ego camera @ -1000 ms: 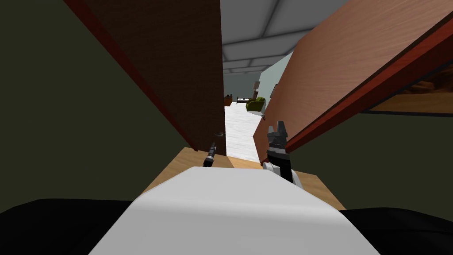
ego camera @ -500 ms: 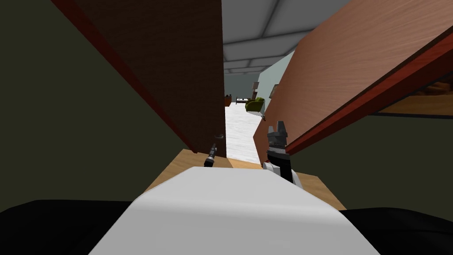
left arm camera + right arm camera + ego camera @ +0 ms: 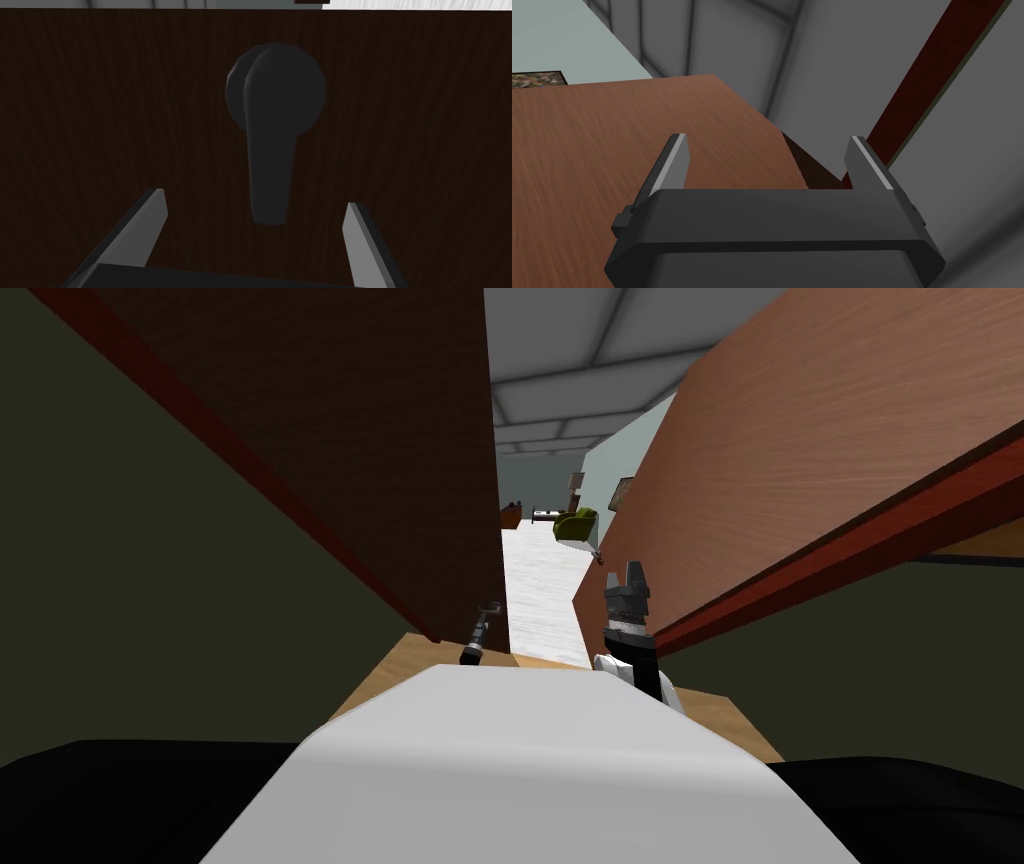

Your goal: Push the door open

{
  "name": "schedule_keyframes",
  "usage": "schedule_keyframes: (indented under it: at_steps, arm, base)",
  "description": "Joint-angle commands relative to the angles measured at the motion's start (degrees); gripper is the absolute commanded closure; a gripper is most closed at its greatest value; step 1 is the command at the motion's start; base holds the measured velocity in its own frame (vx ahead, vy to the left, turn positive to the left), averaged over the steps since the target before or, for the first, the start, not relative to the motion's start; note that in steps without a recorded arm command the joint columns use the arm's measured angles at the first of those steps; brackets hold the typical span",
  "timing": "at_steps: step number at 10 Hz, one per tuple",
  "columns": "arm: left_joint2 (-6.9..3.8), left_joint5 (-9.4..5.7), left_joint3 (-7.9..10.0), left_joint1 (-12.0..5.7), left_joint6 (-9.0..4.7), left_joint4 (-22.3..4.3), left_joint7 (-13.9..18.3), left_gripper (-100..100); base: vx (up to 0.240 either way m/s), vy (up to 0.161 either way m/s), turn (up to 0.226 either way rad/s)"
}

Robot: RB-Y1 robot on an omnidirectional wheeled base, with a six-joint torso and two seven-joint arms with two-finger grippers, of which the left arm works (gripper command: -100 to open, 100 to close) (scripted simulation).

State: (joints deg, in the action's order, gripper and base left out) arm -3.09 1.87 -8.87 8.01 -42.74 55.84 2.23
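Observation:
A dark brown door leaf (image 3: pixel 380 438) stands on my left, with a black lever handle (image 3: pixel 490 608) near its free edge. In the left wrist view the lever (image 3: pixel 270 150) hangs on the dark door face (image 3: pixel 100 100), its tip between the fingers of my left gripper (image 3: pixel 254 199), which is open and apart from it. In the head view my left gripper (image 3: pixel 478 638) sits just below the handle. A lighter reddish-brown door leaf (image 3: pixel 800 458) is swung open on the right. My right gripper (image 3: pixel 627 588) is raised beside it, open and empty (image 3: pixel 768 139).
A dark red door frame (image 3: pixel 820 558) runs along the right leaf, with olive walls on both sides. Through the gap lies a white floor (image 3: pixel 540 588) with a green armchair (image 3: pixel 577 525) far back. Tan floor (image 3: pixel 400 673) is under me.
The dark door's edge has shifted slightly left and the gap between the leaves is a little wider. The handle now sits lower, closer to my left gripper. My right arm has not moved.

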Motion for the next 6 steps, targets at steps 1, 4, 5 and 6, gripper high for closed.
schedule_keyframes:
  at_steps: [1,4,5,6]
  arm:
    - [0.23,-0.09,0.2,-0.12,-0.38,-0.52,-0.07,-100]
    - [0.73,-0.16,0.36,-0.18,-0.65,-0.92,-0.15,-100]
    - [0.73,-0.16,0.36,-0.18,-0.65,-0.92,-0.15,100]
    - [0.73,-0.16,0.36,-0.18,-0.65,-0.92,-0.15,100]
  base:
    - [0.198,-0.004,-0.021]
    - [0.159,-0.016,-0.021]
    - [-0.011,0.004,0.003]
    - [-0.028,0.013,-0.009]
